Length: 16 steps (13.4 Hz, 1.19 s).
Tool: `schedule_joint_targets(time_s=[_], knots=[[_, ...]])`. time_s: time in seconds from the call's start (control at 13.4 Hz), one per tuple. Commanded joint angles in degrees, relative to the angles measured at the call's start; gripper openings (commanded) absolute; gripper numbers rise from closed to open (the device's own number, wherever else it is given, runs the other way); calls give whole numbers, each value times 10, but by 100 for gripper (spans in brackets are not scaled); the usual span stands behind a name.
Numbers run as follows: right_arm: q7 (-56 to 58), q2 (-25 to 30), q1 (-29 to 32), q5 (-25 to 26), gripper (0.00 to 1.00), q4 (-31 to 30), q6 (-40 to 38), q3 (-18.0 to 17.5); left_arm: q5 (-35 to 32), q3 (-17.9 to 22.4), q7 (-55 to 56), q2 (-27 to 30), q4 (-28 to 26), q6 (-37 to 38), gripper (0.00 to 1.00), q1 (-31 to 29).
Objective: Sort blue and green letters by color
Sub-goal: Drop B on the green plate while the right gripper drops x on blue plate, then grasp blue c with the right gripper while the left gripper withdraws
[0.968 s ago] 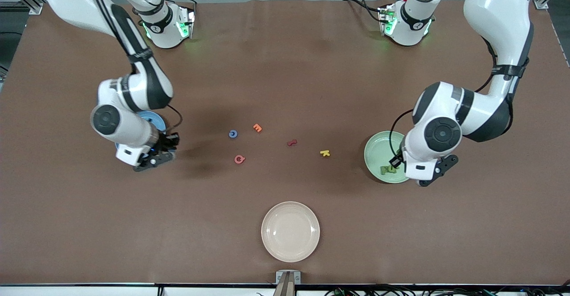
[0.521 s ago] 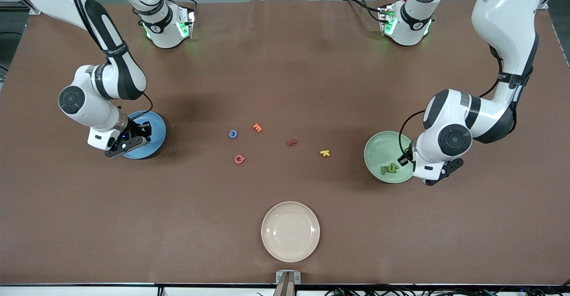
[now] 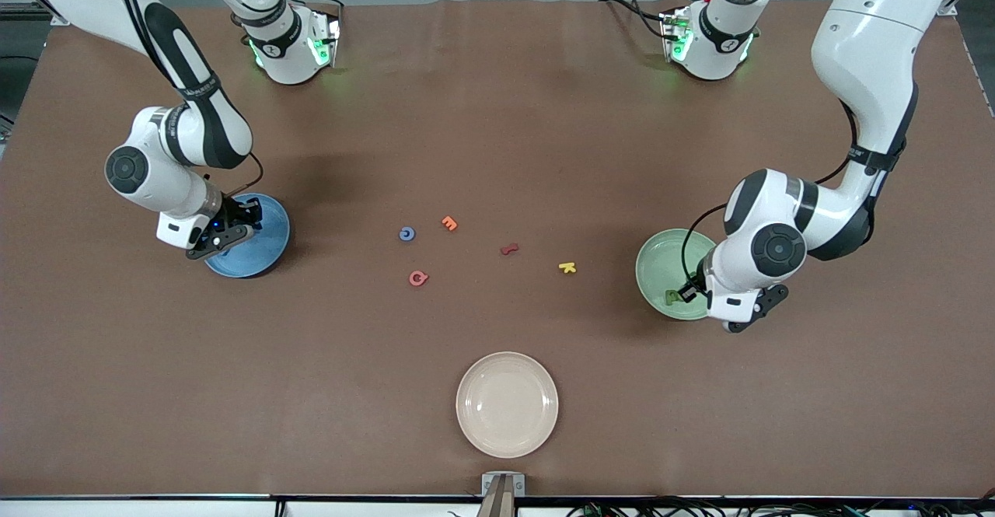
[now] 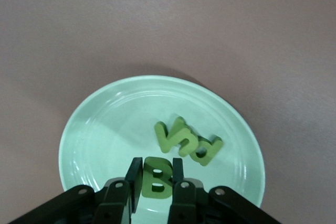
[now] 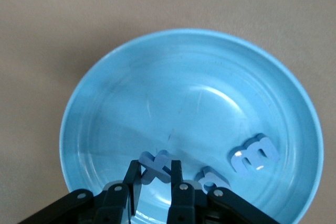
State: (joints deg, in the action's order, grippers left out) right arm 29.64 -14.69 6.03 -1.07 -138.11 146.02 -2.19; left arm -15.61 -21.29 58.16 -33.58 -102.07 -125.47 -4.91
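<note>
1. The left gripper (image 4: 156,182) hangs over the green plate (image 3: 657,264) at the left arm's end of the tabletop (image 3: 497,128); its jaws are closed on a green letter B (image 4: 156,178).
2. Two more green letters (image 4: 188,141) lie bunched together in the green plate, touching one another, just beside the held B.
3. The right gripper (image 5: 154,178) is over the blue plate (image 3: 268,241) at the right arm's end of the tabletop, jaws closed on a blue letter (image 5: 155,164).
4. Two other blue letters lie in the blue plate: a blue m (image 5: 255,155) and a smaller blue piece (image 5: 211,178) beside it, partly hidden by the gripper.
5. One blue C (image 3: 407,233) lies on the bare tabletop near the middle, apart from both plates.
6. Near it lie an orange E (image 3: 449,223), a pink letter (image 3: 418,277) nearer the front camera, a red letter (image 3: 509,249) and a yellow K (image 3: 567,267) toward the left arm's end.
7. A cream plate (image 3: 507,403) sits nearest the front camera, with nothing on it.
</note>
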Motion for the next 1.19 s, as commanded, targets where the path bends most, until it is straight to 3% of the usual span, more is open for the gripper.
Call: schedule_joint_targets(time_s=[0.0,0.07,0.15,0.37,0.52,0.74,0.82,1.12], knots=[[11,19,14,-1,20,-22,6,-11,-2,0,1,4,5,1,100,-1],[9,19,12,-1,55,-21,4,-11,-2,0,-2,7,6,4,100,-4],[3,19,11,0,72,-20,4,-11,-2,0,-2,9,15,5,100,-6],[1,26,10,-1,82,-12,3,-11,-2,-1,-13,23,39,16,100,-10],[-38,35,0,-1,85,-1,-8,-16,-2,-2,-25,63,76,71,100,-5],[-202,33,-53,-3,87,38,-62,-16,-1,-16,-66,81,157,152,100,-9],[-257,31,-72,-5,94,56,-85,-16,-1,-16,-90,84,175,170,100,-12],[-387,14,-144,-9,98,122,-145,-16,3,-16,-177,149,201,235,100,-12]])
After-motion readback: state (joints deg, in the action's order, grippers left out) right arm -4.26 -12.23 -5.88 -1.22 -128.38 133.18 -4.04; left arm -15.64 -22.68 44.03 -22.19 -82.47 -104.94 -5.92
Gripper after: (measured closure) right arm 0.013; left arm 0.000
